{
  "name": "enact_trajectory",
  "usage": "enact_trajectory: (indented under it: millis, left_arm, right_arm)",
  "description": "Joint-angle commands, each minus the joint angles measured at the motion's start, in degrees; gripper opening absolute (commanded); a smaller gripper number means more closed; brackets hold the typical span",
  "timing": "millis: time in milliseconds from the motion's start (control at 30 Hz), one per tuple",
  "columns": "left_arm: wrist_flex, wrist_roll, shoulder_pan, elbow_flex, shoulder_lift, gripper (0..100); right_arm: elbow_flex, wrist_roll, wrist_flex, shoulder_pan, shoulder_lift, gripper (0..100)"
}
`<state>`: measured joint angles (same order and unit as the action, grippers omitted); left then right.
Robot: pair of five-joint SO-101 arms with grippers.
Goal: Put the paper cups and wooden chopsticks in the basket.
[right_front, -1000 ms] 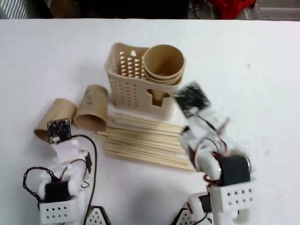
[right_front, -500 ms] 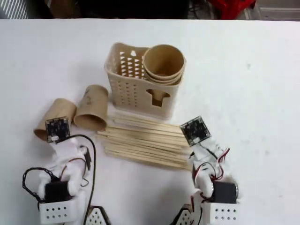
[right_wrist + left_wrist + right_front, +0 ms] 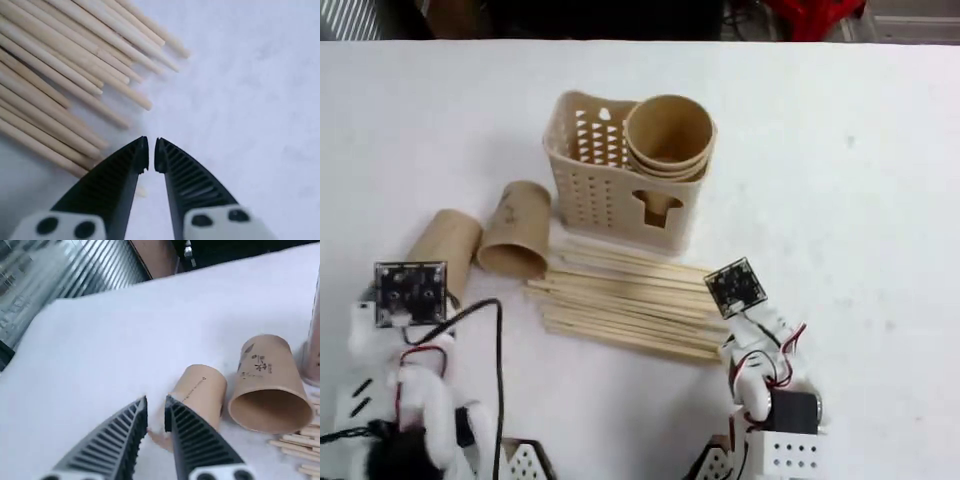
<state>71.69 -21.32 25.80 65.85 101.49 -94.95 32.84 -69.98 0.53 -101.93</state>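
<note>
Two low arms [image 3: 765,350], fingers [image 3: 115,185] angled tableward

This looks like a robotics lab or workshop bench rather than a home. The broad desk [image 3: 880,150] is covered in plain white sheeting. The two small white plastic arms [image 3: 780,455] standing on it carry loose red and black wires [image 3: 775,350] and bare square black circuit boards [image 3: 735,285]. Far beyond the left end effector [image 3: 155,402], past the desk's edge, stands a grey ribbed metal panel [image 3: 60,275] like a shutter, beside a brown board-like slab [image 3: 155,255]. Well beyond the right end effector [image 3: 151,155], behind the far edge, a red plastic object [image 3: 815,15] sits in a dark gap.
</note>
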Motion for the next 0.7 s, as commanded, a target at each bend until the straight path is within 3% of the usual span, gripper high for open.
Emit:
enact_trajectory:
  millis: [0,133,267,400,533,667]
  left_arm:
    - [1.8,-2.5,5.5,-14.9,-16.0,8]
    - [4.6,-2.5,9.0,-22.4,-34.5,9]
    - [5.5,-0.7,11.1,-23.3,-47.4,22]
    - [5.4,4.6,14.3,-23.1,-53.1,38]
    - [4.1,8.4,14.5,-22.9,-55.6,39]
    - [-3.0,10.3,14.5,-17.9,-57.4,39]
  right_arm:
    - [0.0,0.4,1.4,0.2,-0.6,4.2]
    - [0.0,0.4,1.4,0.2,-0.6,4.2]
    - [-0.1,0.4,1.4,0.2,-0.6,4.2]
    - [-0.1,0.4,1.4,0.2,-0.6,4.2]
    - [-0.1,0.4,1.4,0.2,-0.6,4.2]
    - [-0.2,0.4,1.4,0.2,-0.6,4.2]
